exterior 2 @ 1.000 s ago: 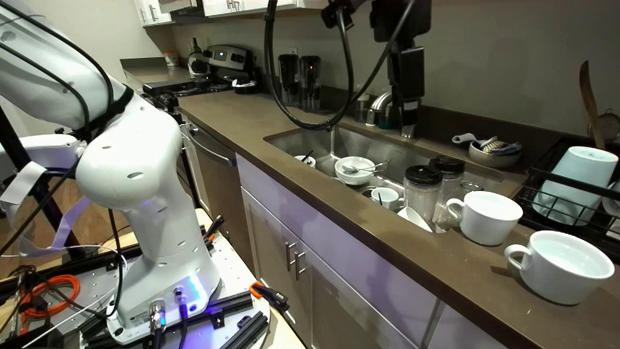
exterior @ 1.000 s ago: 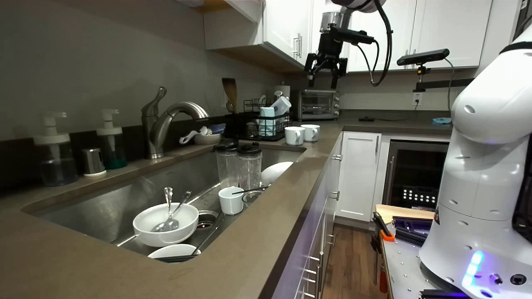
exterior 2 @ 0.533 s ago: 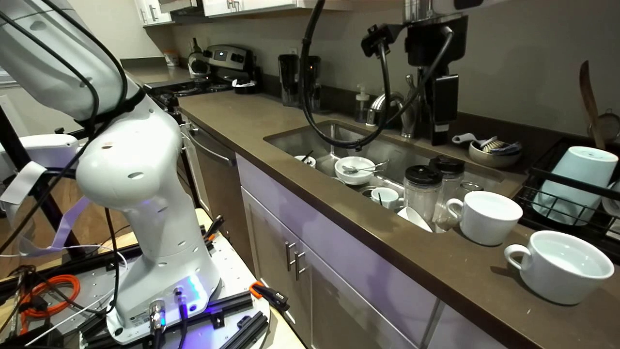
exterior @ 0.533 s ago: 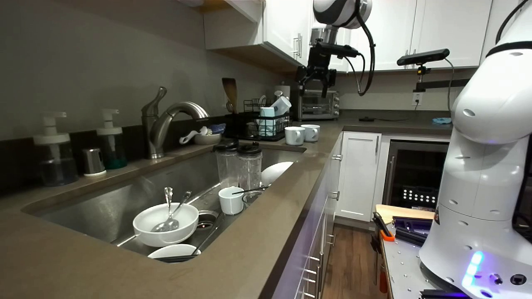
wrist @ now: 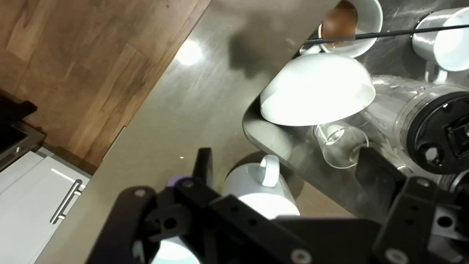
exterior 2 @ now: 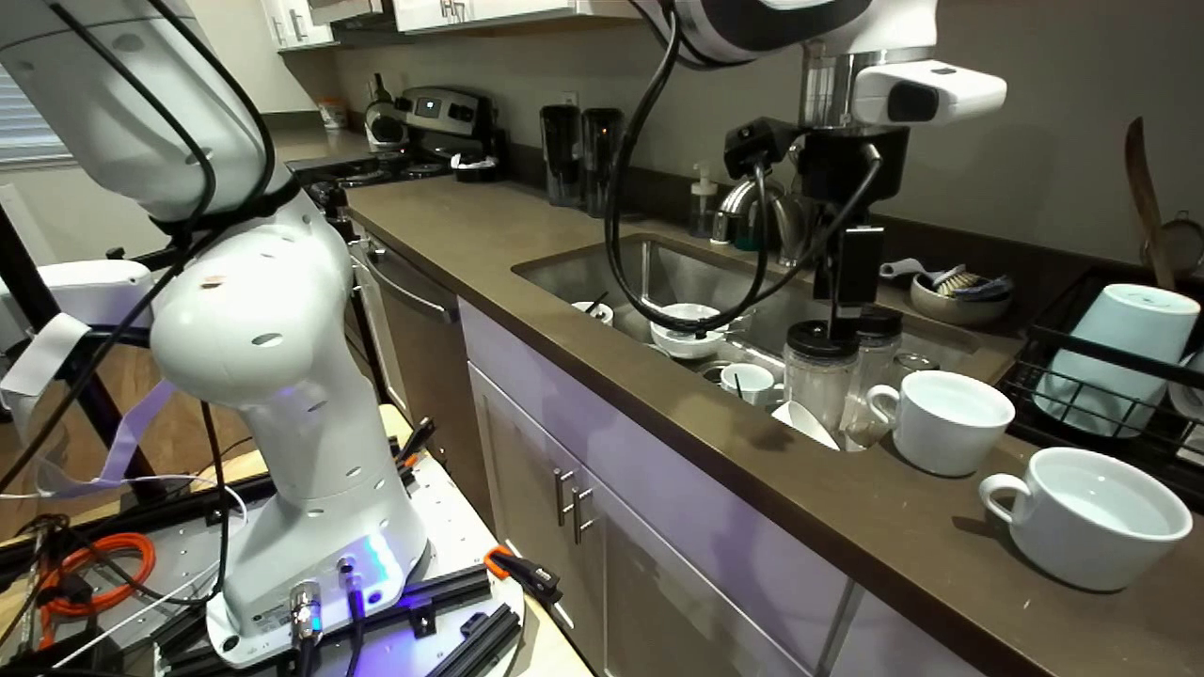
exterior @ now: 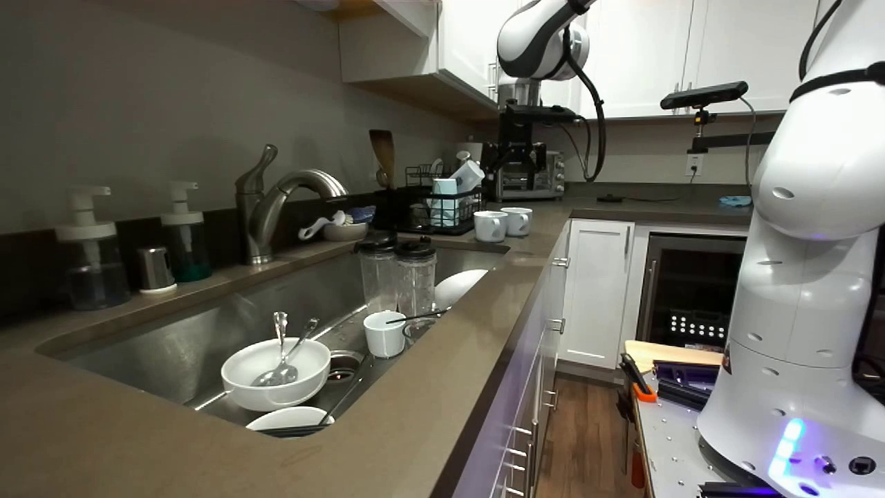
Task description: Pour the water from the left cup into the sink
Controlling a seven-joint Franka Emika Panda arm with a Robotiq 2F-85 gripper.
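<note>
Two white cups stand on the counter beside the sink's corner. The left cup [exterior: 490, 226] [exterior 2: 952, 423] is nearer the sink; in the wrist view the left cup [wrist: 256, 183] shows with its handle toward the sink. I cannot tell what is in it. The right cup [exterior: 517, 221] [exterior 2: 1086, 527] shows clear liquid inside, and part of it shows at the wrist view's bottom [wrist: 174, 253]. The steel sink [exterior: 166, 346] [exterior 2: 588, 275] holds dishes. My gripper [exterior: 511, 181] [exterior 2: 839, 324] [wrist: 287, 161] is open and empty, pointing down, above the sink-end area and apart from the cups.
Tall clear bottles with black lids [exterior: 415, 277] [exterior 2: 820, 367] stand in the sink near the left cup. A tilted white bowl [wrist: 318, 90] and a clear glass [wrist: 340, 145] are by the corner. A black dish rack [exterior 2: 1044, 376] stands behind the cups. The faucet [exterior: 304, 187] rises behind the sink.
My gripper has come down steadily in both exterior views, toward counter height, and shifted sideways toward the sink side. It stays open. The cups and dishes have not moved.
</note>
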